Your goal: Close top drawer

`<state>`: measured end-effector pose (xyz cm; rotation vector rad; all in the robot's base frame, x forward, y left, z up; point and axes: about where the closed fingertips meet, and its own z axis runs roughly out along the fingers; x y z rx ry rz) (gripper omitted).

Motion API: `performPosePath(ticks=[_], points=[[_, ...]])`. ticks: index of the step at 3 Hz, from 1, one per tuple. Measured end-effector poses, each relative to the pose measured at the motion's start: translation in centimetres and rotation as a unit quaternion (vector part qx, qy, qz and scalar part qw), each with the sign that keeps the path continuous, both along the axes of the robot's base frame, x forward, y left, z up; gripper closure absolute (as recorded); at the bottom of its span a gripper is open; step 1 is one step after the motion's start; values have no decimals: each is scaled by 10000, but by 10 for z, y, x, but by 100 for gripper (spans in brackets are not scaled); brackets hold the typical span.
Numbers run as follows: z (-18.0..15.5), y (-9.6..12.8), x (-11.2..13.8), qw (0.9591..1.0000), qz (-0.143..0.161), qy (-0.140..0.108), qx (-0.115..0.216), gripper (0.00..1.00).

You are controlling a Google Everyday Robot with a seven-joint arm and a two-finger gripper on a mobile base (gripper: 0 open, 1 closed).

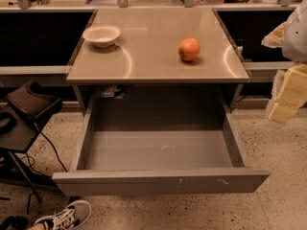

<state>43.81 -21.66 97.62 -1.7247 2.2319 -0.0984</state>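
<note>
The top drawer (160,180) is a wide, deep grey metal drawer under the tabletop. It stands pulled far out toward me. Its flat front has small pale scratches right of centre, and its inside looks empty. My gripper (287,98) shows as pale cream parts at the right edge of the view. It hangs to the right of the drawer's right side wall, above the floor and apart from the drawer.
On the tabletop (153,63) stand a white bowl (101,35) at the back left and an orange (189,49) at the right. A black stool with cables (24,114) stands left of the drawer. A sneaker (64,217) lies on the floor at the front left.
</note>
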Motion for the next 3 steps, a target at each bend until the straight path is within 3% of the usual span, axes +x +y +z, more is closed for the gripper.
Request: performPosePath(ticks=[2,3], points=[[-3,-2,-10,9998,81,-43,-164,0],[-27,0,-25,9996,227,130,-40,0]])
